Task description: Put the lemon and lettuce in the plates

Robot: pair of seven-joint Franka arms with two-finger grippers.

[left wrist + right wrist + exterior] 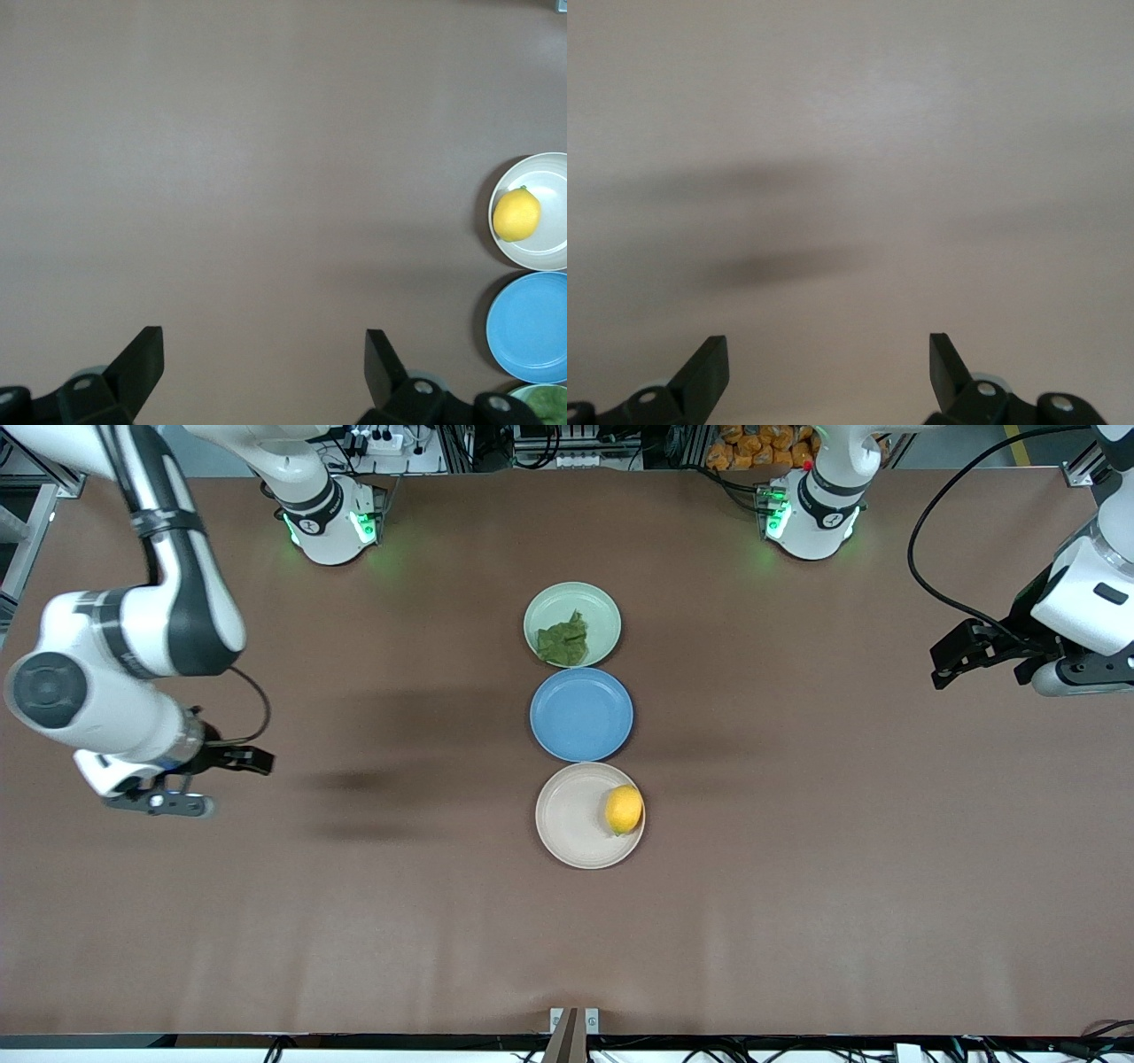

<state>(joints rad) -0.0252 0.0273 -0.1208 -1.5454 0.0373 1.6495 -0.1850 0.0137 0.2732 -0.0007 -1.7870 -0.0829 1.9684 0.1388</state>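
The lemon (624,810) lies in the beige plate (571,824), against the rim toward the left arm's end of the table. The lettuce (563,642) lies in the pale green plate (580,602), which is farthest from the front camera. My left gripper (952,657) is open and empty over bare table near the left arm's end. My right gripper (241,760) is open and empty over bare table near the right arm's end. The left wrist view shows its own gripper (264,354), the lemon (516,215) and the beige plate (554,252). The right wrist view shows only its gripper (829,359) over the table.
An empty blue plate (581,715) sits between the pale green and beige plates; it also shows in the left wrist view (530,326). The three plates form a line down the middle of the brown table. Both arm bases stand along the table edge farthest from the front camera.
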